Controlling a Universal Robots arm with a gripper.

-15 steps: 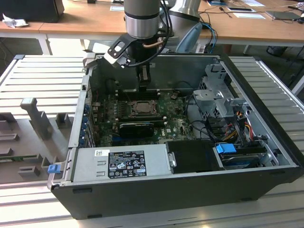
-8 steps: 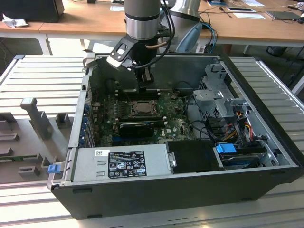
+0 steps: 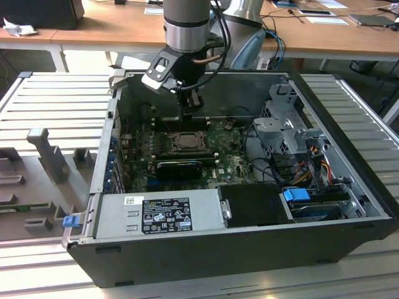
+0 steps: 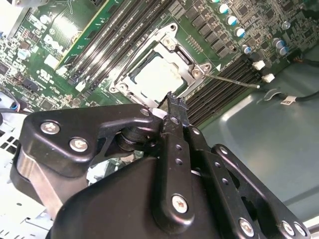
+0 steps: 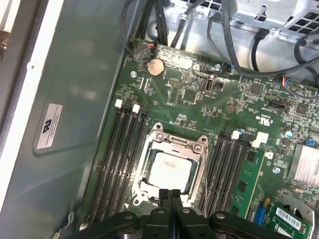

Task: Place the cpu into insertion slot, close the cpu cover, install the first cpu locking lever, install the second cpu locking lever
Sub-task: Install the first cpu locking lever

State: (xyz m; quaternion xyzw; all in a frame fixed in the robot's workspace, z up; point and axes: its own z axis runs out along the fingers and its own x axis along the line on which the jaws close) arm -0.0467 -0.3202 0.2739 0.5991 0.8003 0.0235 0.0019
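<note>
Empty black claw (image 5: 169, 194), tips together, hangs beside the thin, stiff silver-metal cpu cover (image 5: 175, 143), probably best pressed at its rim.

Workshop: open computer case (image 3: 206, 261) on slatted bench (image 3: 62, 106).

In the first wrist view the black, bolted-link gripper (image 5: 170, 193) is cut off by the picture's edge. Its fingertips cover the near rail of the thin metal frame-shaped cpu cover (image 5: 174, 143) and one edge of the flat silver-grey square cpu (image 5: 169, 169). In the second wrist view the gripper's linkage hides much of the green motherboard (image 4: 209, 30) beside the socket. Whether the thin wire locking lever (image 4: 234, 79) is latched cannot be told. In the exterior view the grey robot arm (image 3: 186, 22) runs off the top edge, and cpu and cover are too small to separate
</note>
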